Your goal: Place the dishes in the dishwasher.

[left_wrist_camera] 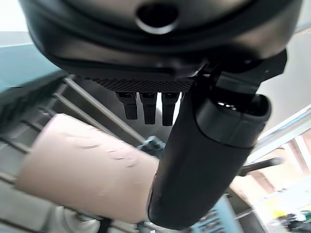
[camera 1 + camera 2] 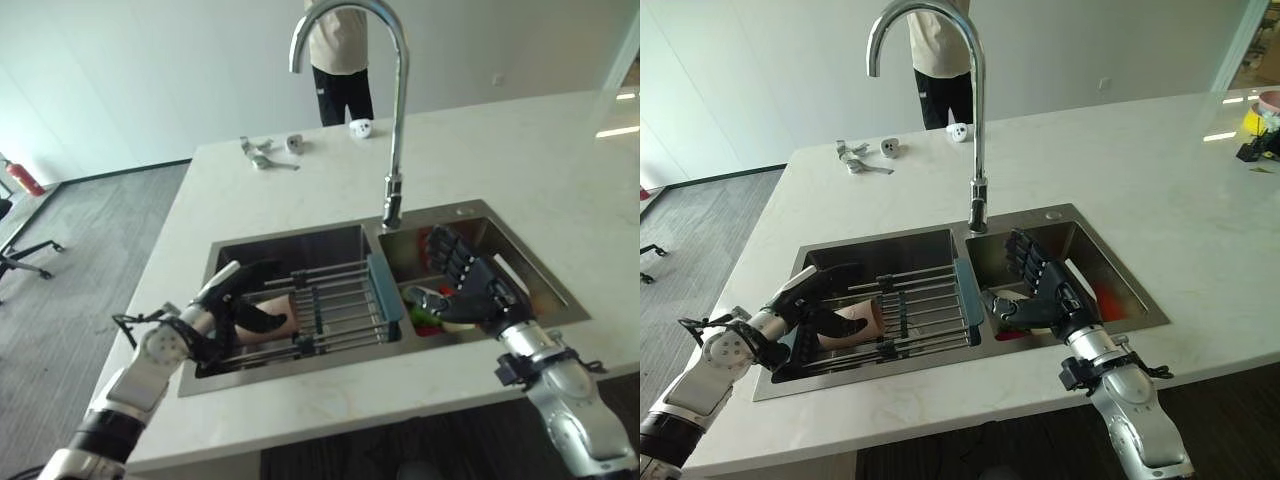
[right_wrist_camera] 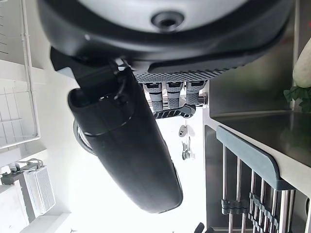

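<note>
A pink cup (image 2: 284, 328) lies on its side on the wire rack (image 2: 345, 300) in the left basin of the steel sink (image 2: 290, 250). My left hand (image 2: 225, 300) reaches in from the front left. It is open, with straight fingers above the cup and the thumb (image 1: 204, 160) lying across the cup (image 1: 82, 165). My right hand (image 2: 480, 290) hovers open in the right basin, its fingers spread over a pile of vegetables: a white one (image 2: 1015, 297), a green piece (image 2: 422, 318) and something red (image 2: 1110, 300).
The tall curved faucet (image 2: 395, 120) rises between the basins at the back. Small metal pieces (image 2: 265, 155) and a white object (image 2: 362, 127) lie at the counter's far edge, where a person (image 2: 340, 60) stands. Pale countertop (image 2: 520, 160) surrounds the sink.
</note>
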You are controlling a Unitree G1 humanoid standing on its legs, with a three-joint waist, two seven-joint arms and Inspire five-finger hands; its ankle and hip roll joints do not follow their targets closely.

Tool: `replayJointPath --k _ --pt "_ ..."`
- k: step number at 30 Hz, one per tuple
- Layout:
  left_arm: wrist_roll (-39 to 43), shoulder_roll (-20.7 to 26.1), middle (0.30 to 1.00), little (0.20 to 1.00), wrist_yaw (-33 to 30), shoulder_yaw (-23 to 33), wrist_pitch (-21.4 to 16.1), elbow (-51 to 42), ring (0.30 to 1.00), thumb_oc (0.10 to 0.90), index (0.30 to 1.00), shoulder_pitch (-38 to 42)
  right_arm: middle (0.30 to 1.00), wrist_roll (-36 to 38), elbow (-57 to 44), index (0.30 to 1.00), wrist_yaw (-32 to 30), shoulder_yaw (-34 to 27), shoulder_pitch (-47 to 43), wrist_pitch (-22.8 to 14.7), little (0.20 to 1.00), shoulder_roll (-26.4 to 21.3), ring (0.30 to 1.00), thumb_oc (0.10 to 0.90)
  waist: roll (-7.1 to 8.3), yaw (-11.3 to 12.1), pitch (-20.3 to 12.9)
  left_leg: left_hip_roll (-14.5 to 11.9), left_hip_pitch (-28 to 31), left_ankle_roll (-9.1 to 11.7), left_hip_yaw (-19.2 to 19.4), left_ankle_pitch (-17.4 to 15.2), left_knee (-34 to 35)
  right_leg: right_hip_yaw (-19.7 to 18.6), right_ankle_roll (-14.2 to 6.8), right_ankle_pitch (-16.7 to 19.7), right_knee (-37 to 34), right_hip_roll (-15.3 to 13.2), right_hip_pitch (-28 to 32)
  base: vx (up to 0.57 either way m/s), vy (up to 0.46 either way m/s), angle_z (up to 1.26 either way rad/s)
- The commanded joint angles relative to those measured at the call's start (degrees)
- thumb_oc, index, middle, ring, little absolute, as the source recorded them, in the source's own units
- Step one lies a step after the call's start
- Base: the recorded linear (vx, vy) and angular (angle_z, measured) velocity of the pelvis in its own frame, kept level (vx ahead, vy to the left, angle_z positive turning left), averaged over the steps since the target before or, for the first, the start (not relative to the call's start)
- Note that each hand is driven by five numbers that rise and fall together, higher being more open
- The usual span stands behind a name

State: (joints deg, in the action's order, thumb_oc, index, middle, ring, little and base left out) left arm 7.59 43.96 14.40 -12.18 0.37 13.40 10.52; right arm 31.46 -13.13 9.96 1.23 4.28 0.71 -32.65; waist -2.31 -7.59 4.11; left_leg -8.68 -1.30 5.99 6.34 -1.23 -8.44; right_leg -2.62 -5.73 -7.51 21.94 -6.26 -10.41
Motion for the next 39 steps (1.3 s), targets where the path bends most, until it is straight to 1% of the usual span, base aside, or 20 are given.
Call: replayJointPath --k 1,5,7,8,9,11,12,15,17,18,23,25,27,28,32,33,34,37,38,39 --pt "-1.6 1.4 0.9 0.9 -2.2 1.1 -3.7 -1.0 0.9 0.8 0.9 8.2 0.9 -0.5 -3.6 0.9 1.1 -3.3 -8.2 -4.9 0.9 -1.4 0.9 0.8 -0.14 -0.1 -1.2 -0.2 0.7 -1.6 2.0 -10.7 -8.8 4.2 -2.1 -1.0 -4.7 -1.3 5.6 0.01 0.008 -0.18" --pt "-2.1 1.6 0.9 0.9 2.0 0.6 -1.5 2.1 0.9 0.8 0.9 7.4 0.9 -0.7 -3.3 0.9 2.4 -4.1 -7.7 -4.4 0.9 -1.8 0.9 0.8 -0.34 -0.6 -1.3 -0.4 1.0 -1.7 2.8 -10.6 -8.8 3.7 -2.0 -0.8 -4.7 -1.1 5.5 0.01 0.018 -0.16" --pt "-2.4 1.8 0.9 0.9 4.6 0.2 0.9 2.1 0.9 0.8 0.9 7.3 0.9 -0.8 -3.4 0.9 3.1 -4.3 -7.6 -4.1 0.9 -1.9 0.9 0.8 -0.51 -0.8 -1.2 -0.4 1.0 -1.7 3.0 -10.6 -8.8 3.5 -2.0 -0.8 -4.7 -1.1 5.4 0.0 0.023 -0.07" --pt "-2.5 1.8 0.9 0.9 4.7 0.2 1.1 2.1 0.9 0.8 0.9 7.3 0.9 -0.9 -3.4 0.9 3.1 -4.4 -7.6 -4.0 0.9 -1.9 0.9 0.8 -0.52 -0.8 -1.2 -0.4 1.1 -1.7 3.0 -10.6 -8.8 3.5 -2.1 -0.8 -4.7 -1.1 5.4 -0.01 0.031 -0.04" --pt "-3.2 2.5 0.9 0.9 5.7 -0.2 2.6 2.5 0.9 0.8 0.9 7.2 0.9 -1.2 -3.5 0.9 3.4 -4.5 -7.4 -3.9 0.9 -2.4 0.9 0.8 -0.63 -1.0 -1.2 -0.4 1.1 -1.7 3.1 -10.6 -8.8 3.3 -2.0 -0.7 -4.7 -1.0 5.4 0.0 0.0 0.0" --pt "-5.0 3.1 0.9 0.9 6.5 -0.4 3.8 3.5 0.9 0.8 0.9 7.5 0.9 -1.4 -3.4 0.9 3.6 -4.5 -7.6 -3.7 0.9 -2.9 0.9 0.8 -0.71 -1.2 -1.3 -0.3 1.2 -1.8 3.3 -10.6 -8.8 3.2 -2.1 -0.7 -4.7 -1.0 5.4 -0.02 0.031 -0.05" --pt "-9.5 4.3 0.9 0.9 6.0 -1.3 4.1 5.0 0.9 0.8 0.9 8.0 0.9 -1.2 -3.5 0.9 3.9 -4.6 -7.8 -3.5 0.9 -3.4 0.9 0.8 -0.85 -1.4 -1.2 -0.3 1.3 -1.8 3.5 -10.6 -8.8 3.0 -2.1 -0.6 -4.7 -1.0 5.3 -0.02 0.032 -0.1" --pt "-15.4 6.0 0.9 0.9 6.6 -2.5 6.4 5.0 0.9 0.8 0.9 9.0 0.9 -0.8 -3.9 0.9 4.1 -5.0 -7.8 -2.9 0.9 -4.1 0.9 0.8 -0.92 -1.6 -1.1 -0.3 1.2 -1.8 3.6 -10.6 -8.8 3.0 -2.2 -0.6 -4.7 -0.9 5.2 -0.03 0.019 -0.08" --pt "-20.5 7.0 0.9 0.9 8.6 -3.6 9.7 5.1 0.9 0.8 0.9 9.4 0.9 -1.1 -4.0 0.9 4.3 -5.1 -7.9 -2.4 0.9 -4.2 0.9 0.8 -0.91 -1.6 -1.1 -0.2 1.1 -1.8 3.6 -10.6 -8.8 2.9 -2.3 -0.5 -4.7 -0.9 5.1 -0.03 0.005 -0.03" --pt "-22.0 7.0 0.9 0.9 9.1 -3.7 10.6 5.2 0.9 0.8 0.9 9.4 0.9 -1.1 -3.9 0.9 4.4 -5.2 -8.0 -2.3 0.9 -4.3 0.9 0.8 -0.86 -1.6 -1.1 -0.2 1.1 -1.8 3.5 -10.6 -8.8 2.9 -2.3 -0.5 -4.7 -0.9 5.0 -0.03 -0.003 -0.03" --pt "-30.7 6.2 0.9 0.9 12.8 -3.5 18.6 7.1 0.9 0.8 0.9 9.3 0.9 -1.6 -4.3 0.9 4.8 -5.7 -8.0 -1.2 0.9 -4.0 0.9 0.8 -0.62 -1.5 -1.0 -0.2 1.0 -1.8 3.5 -10.4 -8.8 2.8 -2.4 -0.4 -4.7 -0.8 5.0 -0.01 -0.001 -0.01" --pt "-33.8 5.6 0.9 0.9 12.8 -2.8 20.0 8.1 0.9 0.8 0.9 8.7 0.9 -1.9 -4.6 0.9 4.9 -6.0 -7.9 -0.7 0.9 -3.8 0.9 0.8 -0.54 -1.4 -0.9 -0.2 1.0 -1.9 3.5 -10.4 -8.8 2.9 -2.4 -0.4 -4.7 -0.8 5.0 0.0 0.0 0.0" --pt "-35.5 5.5 0.698 0.698 12.8 -2.7 21.9 8.6 0.698 0.665 0.698 8.3 0.9 -2.1 -4.6 0.9 5.1 -6.1 -7.9 -0.5 0.9 -3.7 0.9 0.8 -0.49 -1.5 -0.8 -0.2 1.0 -1.9 3.5 -10.5 -8.8 2.8 -2.4 -0.4 -4.7 -0.7 4.9 -0.02 -0.007 -0.01" --pt "-39.0 5.0 0.3 0.3 13.4 -2.2 24.9 9.9 0.3 0.4 0.3 7.8 0.9 -2.7 -4.7 0.9 5.2 -6.2 -7.8 -0.4 0.9 -3.4 0.9 0.8 -0.42 -1.4 -0.8 -0.1 0.9 -2.0 3.5 -10.6 -8.8 2.6 -2.4 -0.5 -4.7 -0.7 4.8 -0.03 -0.013 -0.03" --pt "-39.9 4.4 0.3 0.3 13.8 -1.5 25.9 11.9 0.3 0.4 0.3 7.1 0.9 -3.9 -4.9 0.9 5.2 -6.0 -8.0 0.3 0.9 -2.9 0.9 0.8 -0.45 -1.4 -0.8 -0.1 0.9 -2.0 3.5 -10.6 -8.8 2.6 -2.4 -0.5 -4.7 -0.7 4.8 -0.02 -0.004 -0.01" --pt "-38.7 4.2 0.3 0.3 11.8 -1.4 23.8 11.6 0.3 0.4 0.3 6.9 0.9 -4.0 -5.1 0.9 5.3 -5.9 -7.9 0.6 0.9 -3.2 0.9 0.8 -0.41 -1.5 -0.8 -0.1 0.9 -1.9 3.6 -10.6 -8.8 2.5 -2.4 -0.5 -4.7 -0.7 4.7 -0.04 -0.002 -0.03" --pt "-38.1 4.2 0.3 0.3 11.5 -1.4 23.2 11.5 0.3 0.4 0.3 6.9 0.9 -4.0 -5.1 0.9 5.4 -5.9 -7.8 0.6 0.9 -3.3 0.9 0.8 -0.4 -1.5 -0.8 -0.1 0.9 -1.9 3.6 -10.6 -8.8 2.5 -2.4 -0.5 -4.7 -0.7 4.7 -0.04 -0.002 -0.02" --pt "-30.0 5.3 0.3 0.3 5.1 -0.1 17.4 8.0 0.3 0.4 0.3 7.3 0.9 -4.1 -4.4 0.9 5.6 -6.0 -7.6 -0.2 0.9 -3.6 0.9 0.8 -0.35 -1.3 -0.8 -0.1 0.8 -1.8 3.4 -10.7 -8.8 2.7 -2.4 -0.6 -4.7 -0.7 4.8 0.0 0.0 0.0" --pt "-24.8 5.9 0.3 0.3 -1.1 1.3 12.0 5.7 0.3 0.4 0.3 7.4 0.9 -4.1 -4.1 0.9 5.6 -6.1 -7.5 -0.7 0.9 -3.8 0.9 0.8 -0.21 -1.1 -0.8 -0.1 0.8 -1.8 3.3 -10.7 -8.8 2.8 -2.4 -0.6 -4.7 -0.8 4.9 0.0 0.0 0.0" --pt "-20.5 6.2 0.3 0.3 -4.6 2.4 8.6 4.4 0.3 0.4 0.3 7.7 0.9 -4.1 -3.9 0.9 5.6 -6.1 -7.1 -1.2 0.9 -3.8 0.9 0.8 -0.09 -1.0 -0.8 0.0 0.9 -1.9 3.2 -10.8 -8.8 2.9 -2.4 -0.6 -4.7 -0.9 5.0 0.0 -0.004 0.04"
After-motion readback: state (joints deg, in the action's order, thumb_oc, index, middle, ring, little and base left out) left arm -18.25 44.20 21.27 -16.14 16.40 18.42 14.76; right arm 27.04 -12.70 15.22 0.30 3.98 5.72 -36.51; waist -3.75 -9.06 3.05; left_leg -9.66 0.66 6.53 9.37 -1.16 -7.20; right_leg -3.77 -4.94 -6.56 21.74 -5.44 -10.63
